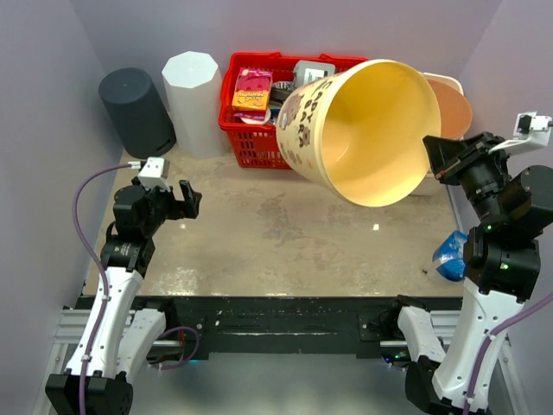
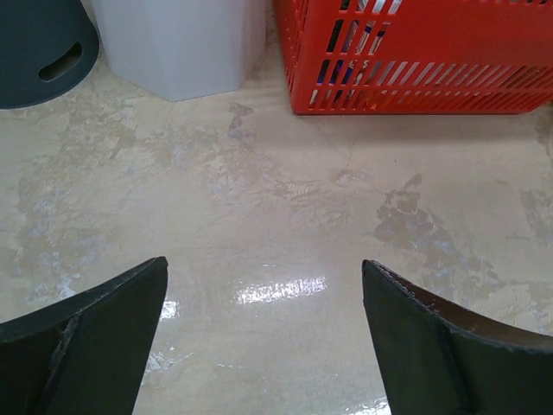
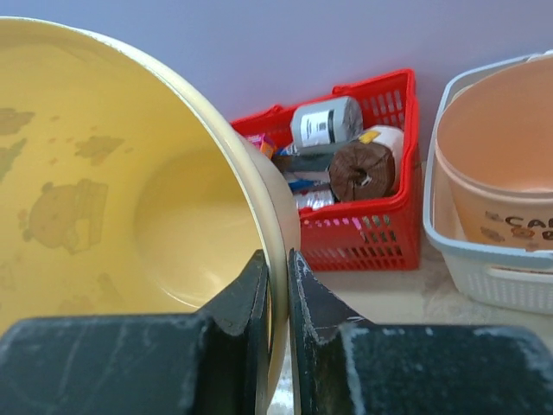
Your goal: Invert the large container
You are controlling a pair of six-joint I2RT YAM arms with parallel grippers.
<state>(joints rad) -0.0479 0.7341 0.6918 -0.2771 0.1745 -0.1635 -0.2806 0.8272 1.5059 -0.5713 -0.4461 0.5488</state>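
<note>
My left gripper [image 1: 188, 201] sits low with fingers spread wide, while my raised right gripper [image 1: 429, 149] pinches the rim of the large container [image 1: 371, 121].

Your desk [image 1: 276, 233]: mottled beige, glossy. Red basket [image 1: 259, 143] stands at the back. White faceted bin [image 1: 192, 95] just left of it, dark grey cylinder [image 1: 136, 111] further left, white tub [image 3: 492, 277] to its right.

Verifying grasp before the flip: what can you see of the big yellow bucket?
The yellow bucket is a round, tapered tub, plastic-looking, pale yellow inside, with brownish cartoon prints and lettering outside. It is empty, held clear of the table and tipped on its side, mouth toward the top camera, in front of the red basket. The right gripper pinches its rim, one finger inside, one outside.
</note>
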